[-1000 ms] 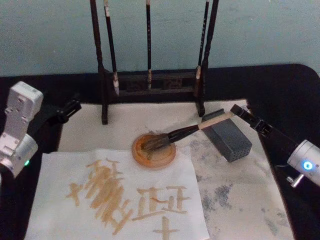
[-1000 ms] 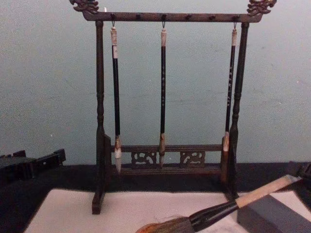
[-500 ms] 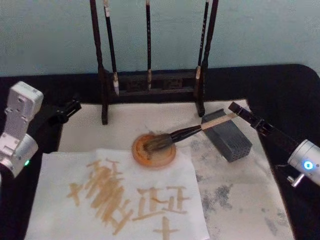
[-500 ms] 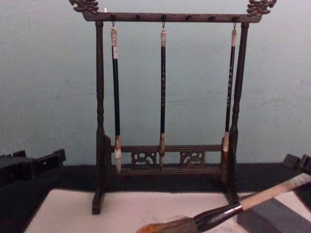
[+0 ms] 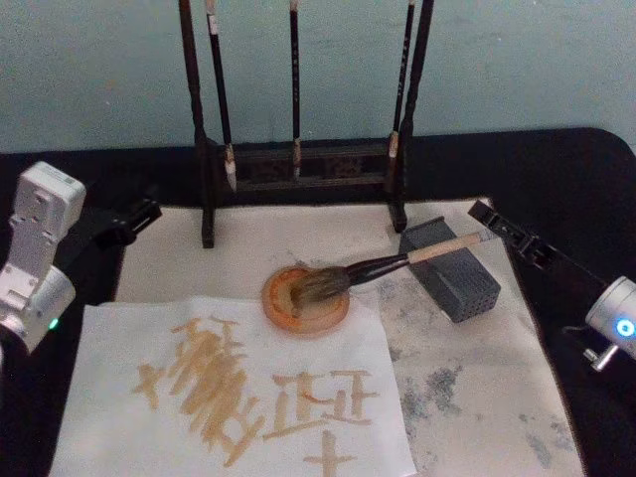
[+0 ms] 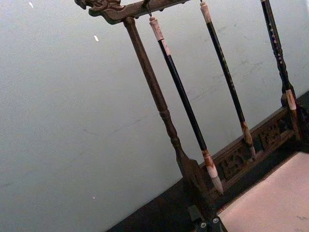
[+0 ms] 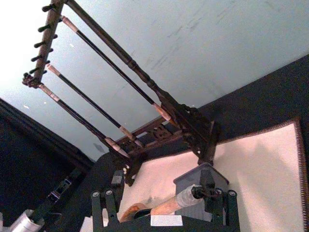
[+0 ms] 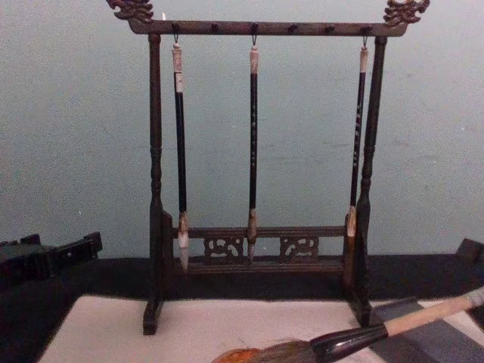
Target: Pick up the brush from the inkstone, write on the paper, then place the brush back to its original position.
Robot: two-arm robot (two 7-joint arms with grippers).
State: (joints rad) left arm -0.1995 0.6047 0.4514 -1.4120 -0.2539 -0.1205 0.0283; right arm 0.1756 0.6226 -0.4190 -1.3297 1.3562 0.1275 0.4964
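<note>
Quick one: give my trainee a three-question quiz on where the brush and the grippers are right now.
1. True or false: the brush lies with its bristles on the inkstone and its handle across the grey block.
2. How many thin brushes hang on the rack? A: two. B: three. C: four.
3. Fill in: the right gripper, near the handle's end, has its jaws ____.

Key: 1 true. 2 B. 3 open.
The left gripper sits parked at the left of the table.
</note>
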